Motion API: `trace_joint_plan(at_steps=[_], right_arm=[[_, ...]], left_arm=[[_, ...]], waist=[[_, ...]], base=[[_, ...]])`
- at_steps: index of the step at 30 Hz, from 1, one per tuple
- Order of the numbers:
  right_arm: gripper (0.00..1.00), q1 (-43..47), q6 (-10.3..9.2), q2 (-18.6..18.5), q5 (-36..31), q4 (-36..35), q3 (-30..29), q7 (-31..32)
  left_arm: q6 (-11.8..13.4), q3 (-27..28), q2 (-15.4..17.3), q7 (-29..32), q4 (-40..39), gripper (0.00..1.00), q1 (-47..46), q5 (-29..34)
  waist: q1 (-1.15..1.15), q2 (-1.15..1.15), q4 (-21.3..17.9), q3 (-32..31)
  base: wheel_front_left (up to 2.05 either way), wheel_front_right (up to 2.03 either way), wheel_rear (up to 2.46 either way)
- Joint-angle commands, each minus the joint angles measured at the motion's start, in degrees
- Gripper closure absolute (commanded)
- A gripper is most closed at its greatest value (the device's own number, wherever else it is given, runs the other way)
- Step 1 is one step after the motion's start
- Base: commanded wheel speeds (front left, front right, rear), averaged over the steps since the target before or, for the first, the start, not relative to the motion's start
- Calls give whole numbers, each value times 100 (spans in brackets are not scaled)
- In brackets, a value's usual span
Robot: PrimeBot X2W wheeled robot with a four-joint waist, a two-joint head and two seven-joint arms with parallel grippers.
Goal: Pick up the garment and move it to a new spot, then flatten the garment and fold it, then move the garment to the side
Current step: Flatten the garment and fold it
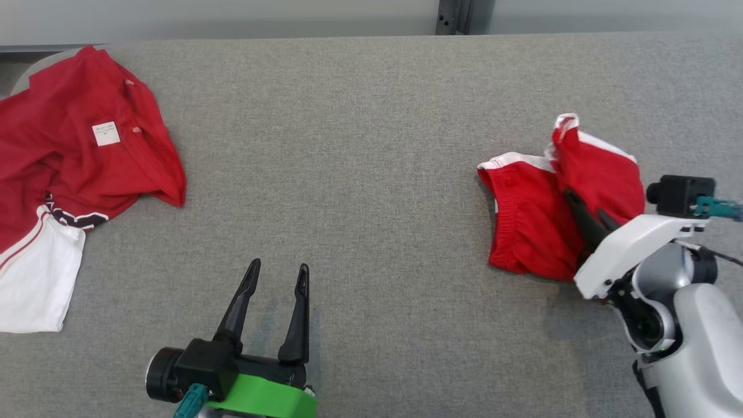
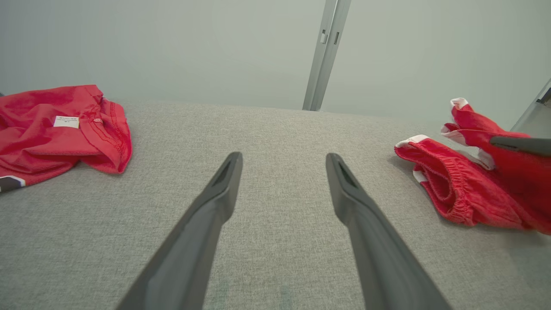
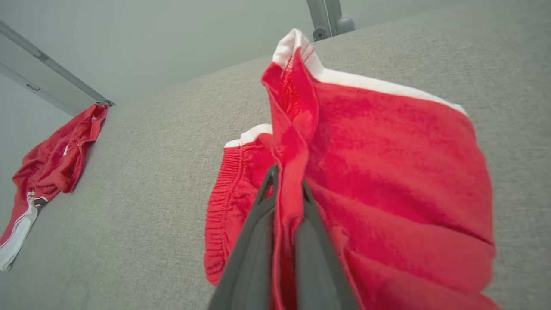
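**Right gripper pinches the bundle; jersey lies untouched**

The right gripper [image 1: 583,204], centre right, is clamped on a raised fold of the red-and-white bundle [image 1: 522,226], probably to lift it. The left gripper [image 1: 279,267], bottom centre, holds its 2 fingers apart and empty. The garment [image 1: 69,151] lies crumpled at the far left of the grey table [image 1: 360,145].

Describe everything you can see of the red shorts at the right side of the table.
The red shorts look like soft knit fabric, with a gathered elastic waistband and white trim. They lie crumpled on the grey table, at its right side, with one fold raised above the rest. The right gripper is shut on that fold; nothing else touches them.
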Motion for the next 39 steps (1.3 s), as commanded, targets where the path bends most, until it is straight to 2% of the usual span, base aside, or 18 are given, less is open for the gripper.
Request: trace_joint_plan(at_steps=[1,6,10,19,20,21,22,27,32,36,39], right_arm=[[100,88,-2,60,-92,2,107,-56],[100,-93,-2,368,-287,339,374,-253],[100,-250,-2,465,-403,591,622,-342],[100,-567,-2,392,-599,1096,1162,-452],[79,-573,-2,375,-593,1161,1209,-478],[35,-587,-2,352,-627,1191,1232,-544],[0,-600,-2,340,-644,1213,1254,-605],[0,-398,-2,121,-735,980,1416,-1178],[0,137,-2,-314,-860,385,1318,-1976],[0,675,-2,-588,-941,68,950,-2661],[0,1029,-3,-782,-1352,94,617,-3149]], left_arm=[[7,6,5,-2,13,0,1,-25],[20,0,5,-3,42,0,12,-27],[44,-41,5,-2,81,0,-9,-44],[57,-100,5,-2,172,0,-76,-112],[56,-101,5,-2,178,0,-76,-112],[55,-99,5,-2,183,0,-73,-111],[58,-96,5,-2,185,0,-64,-119],[72,-75,5,-2,204,0,51,-142],[118,30,5,-2,175,0,217,-157],[146,169,5,-2,150,0,355,-124],[147,271,5,-2,143,0,454,-92]], waist=[[0,0,19,-3],[0,0,40,19],[0,0,54,10],[0,0,107,-17],[0,0,113,-25],[0,0,115,-35],[0,0,115,-45],[0,0,114,-172],[0,0,56,-377],[0,0,-38,-531],[0,0,-97,-643]], base=[[0,0,0],[0,0,0],[0,0,0],[0,0,0],[0,0,0],[0,0,0],[0,0,0],[0,0,0],[0,0,0],[0,0,0],[0,0,0]])
